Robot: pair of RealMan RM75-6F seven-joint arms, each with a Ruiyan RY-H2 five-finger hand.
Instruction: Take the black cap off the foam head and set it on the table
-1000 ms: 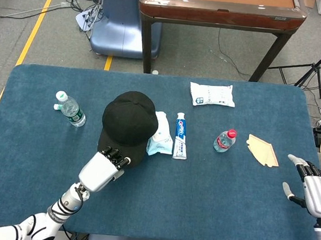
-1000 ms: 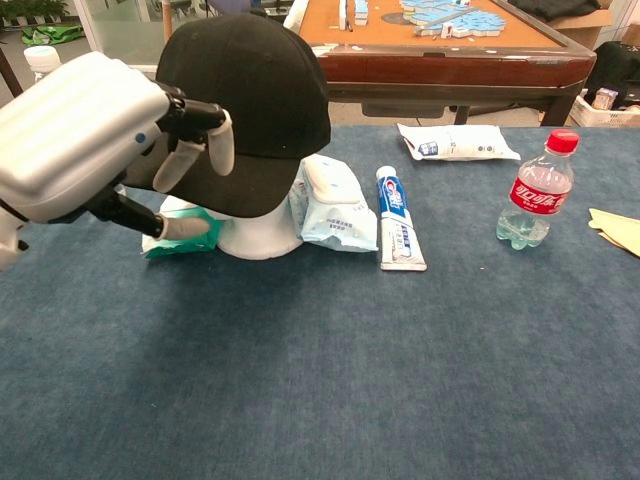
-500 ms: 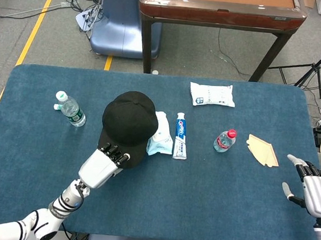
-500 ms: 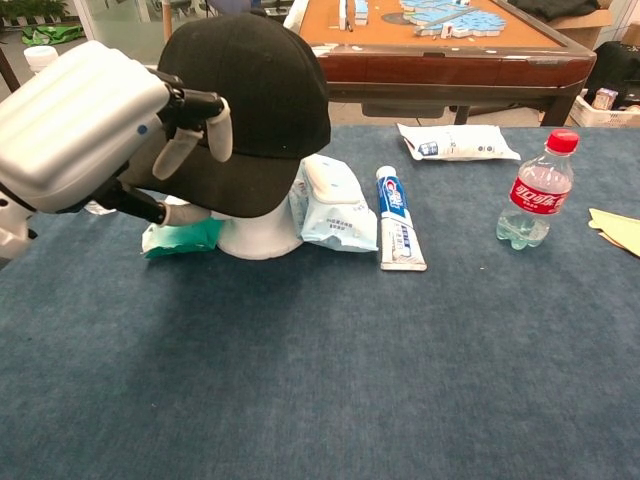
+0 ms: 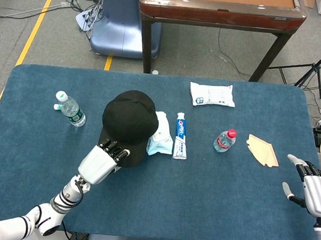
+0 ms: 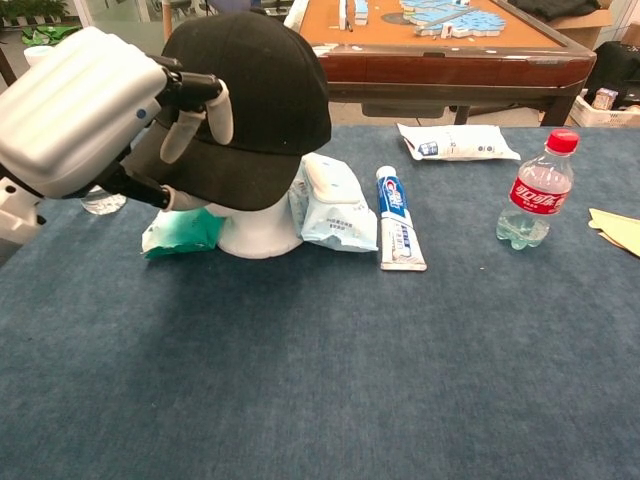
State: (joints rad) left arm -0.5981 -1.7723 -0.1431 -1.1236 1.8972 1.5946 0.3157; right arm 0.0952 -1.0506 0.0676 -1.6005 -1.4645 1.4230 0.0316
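Note:
The black cap sits on the white foam head left of the table's middle, its brim pointing toward me. My left hand holds the brim of the cap: in the chest view the fingers lie over the brim's top and the thumb reaches underneath it. The brim slopes down above the foam head's base. My right hand hovers at the table's right edge, fingers apart, holding nothing.
Beside the head lie a wipes pack, a toothpaste tube and a green packet. A green-capped bottle stands at the left and a red-capped bottle at the right. A white packet and tan paper lie further off.
My left hand has moved up and forward at the brim, and the cap's front has risen a little off the foam head. The right hand has not moved.

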